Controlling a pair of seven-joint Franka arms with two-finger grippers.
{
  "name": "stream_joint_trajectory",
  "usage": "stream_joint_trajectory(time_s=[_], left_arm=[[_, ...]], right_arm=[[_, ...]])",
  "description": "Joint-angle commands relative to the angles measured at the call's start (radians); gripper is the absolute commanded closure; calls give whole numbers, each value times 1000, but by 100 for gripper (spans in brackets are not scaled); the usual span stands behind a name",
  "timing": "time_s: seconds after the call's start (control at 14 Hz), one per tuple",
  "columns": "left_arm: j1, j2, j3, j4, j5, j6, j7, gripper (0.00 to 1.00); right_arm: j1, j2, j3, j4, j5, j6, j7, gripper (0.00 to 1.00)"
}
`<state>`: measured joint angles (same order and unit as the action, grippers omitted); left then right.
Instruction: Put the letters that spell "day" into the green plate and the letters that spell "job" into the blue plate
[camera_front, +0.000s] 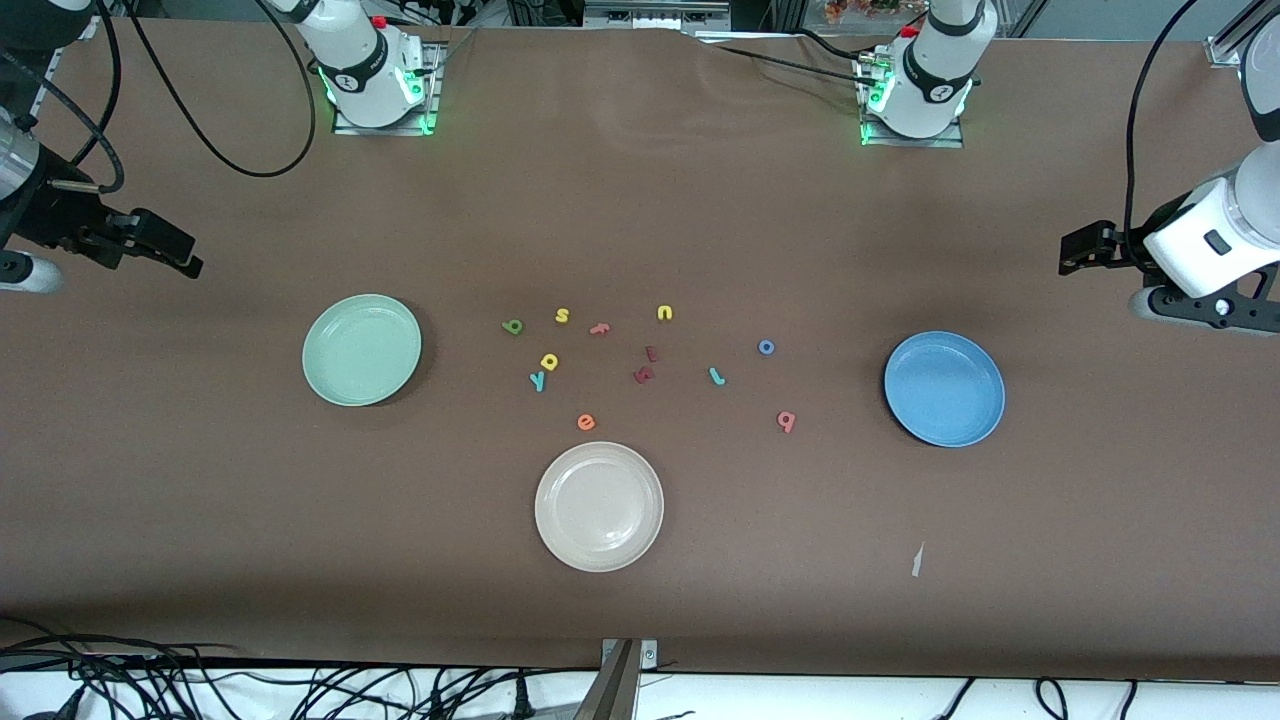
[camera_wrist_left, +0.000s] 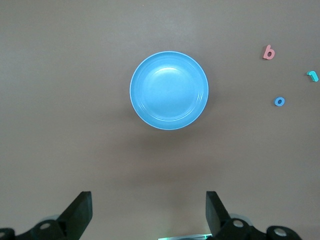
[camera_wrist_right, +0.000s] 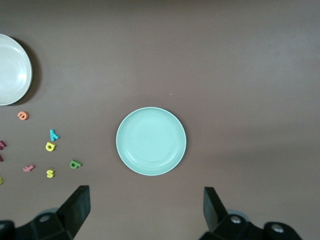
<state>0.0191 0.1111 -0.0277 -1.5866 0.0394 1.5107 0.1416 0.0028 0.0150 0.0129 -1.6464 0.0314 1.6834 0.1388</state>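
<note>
Left gripper (camera_wrist_left: 147, 215): jaws wide, empty, above bare table toward left arm's end, near blue plate (camera_front: 944, 388).
Right gripper (camera_wrist_right: 145, 212): jaws wide, empty, near green plate (camera_front: 362, 349).
6 task letters lie loose between both plates; plates empty.
Risk: yellow "d" (camera_front: 549, 361) lies close to teal "y" (camera_front: 538, 380); pinch may drag both. Yellow "s" (camera_front: 562, 316) invites mix-up.

Foam letters on the brown table, mid-frame: green "a" (camera_front: 513, 326); yellow "s" (camera_front: 562, 316); yellow "u" (camera_front: 665, 313); yellow "d" (camera_front: 549, 361); teal "y" (camera_front: 537, 380); orange "e" (camera_front: 586, 422); blue "o" (camera_front: 766, 347); teal "j" (camera_front: 716, 376); pink "b" (camera_front: 786, 421); the dark red ones unreadable.
</note>
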Motion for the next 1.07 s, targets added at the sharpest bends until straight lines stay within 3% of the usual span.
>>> stream_joint_trajectory(time_s=[0.0,1.0], left_arm=[[4,-8,0,-12,-16,16,21,0],[5,-16,0,-23,-16,26,21,0]], right_arm=[[-6,-9,-1,-4,15,-7,-18,0],[-7,-9,-1,-4,16,-7,-16,0]])
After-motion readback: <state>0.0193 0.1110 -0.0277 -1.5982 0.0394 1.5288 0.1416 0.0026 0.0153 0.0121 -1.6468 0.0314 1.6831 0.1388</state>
